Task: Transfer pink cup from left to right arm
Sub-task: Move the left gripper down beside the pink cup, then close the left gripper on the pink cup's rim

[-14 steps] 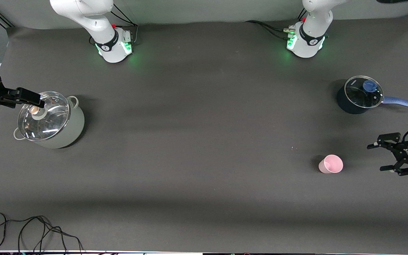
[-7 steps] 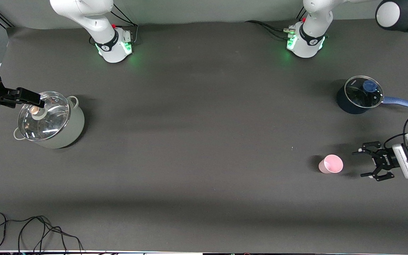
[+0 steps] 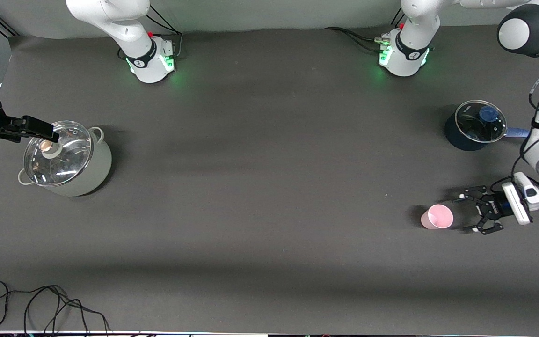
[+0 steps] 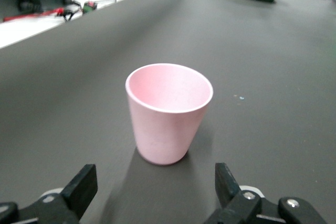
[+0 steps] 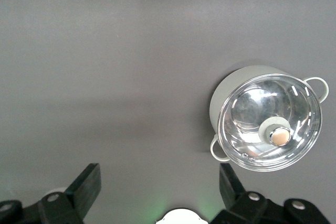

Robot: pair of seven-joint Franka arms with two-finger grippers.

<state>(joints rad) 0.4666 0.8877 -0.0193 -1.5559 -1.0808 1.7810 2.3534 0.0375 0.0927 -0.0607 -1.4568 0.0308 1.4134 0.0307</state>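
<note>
The pink cup [image 3: 437, 216] stands upright and empty on the dark table, toward the left arm's end; the left wrist view shows its open mouth [image 4: 169, 111]. My left gripper [image 3: 461, 214], a black linkage claw, is low over the table right beside the cup. It is open, and the cup sits just ahead of its fingertips [image 4: 155, 184], not between them. My right gripper [image 3: 47, 133] hangs high over the lidded pot at the right arm's end, open [image 5: 157, 182] and holding nothing.
A pale green pot with a glass lid [image 3: 66, 159] stands at the right arm's end, also in the right wrist view [image 5: 268, 124]. A dark blue saucepan with a glass lid [image 3: 473, 126] stands farther from the front camera than the cup. A black cable [image 3: 40, 304] lies along the near edge.
My left gripper has come in from the table's end toward the pink cup, staying open. The cup has not moved. The right arm waits unchanged.
</note>
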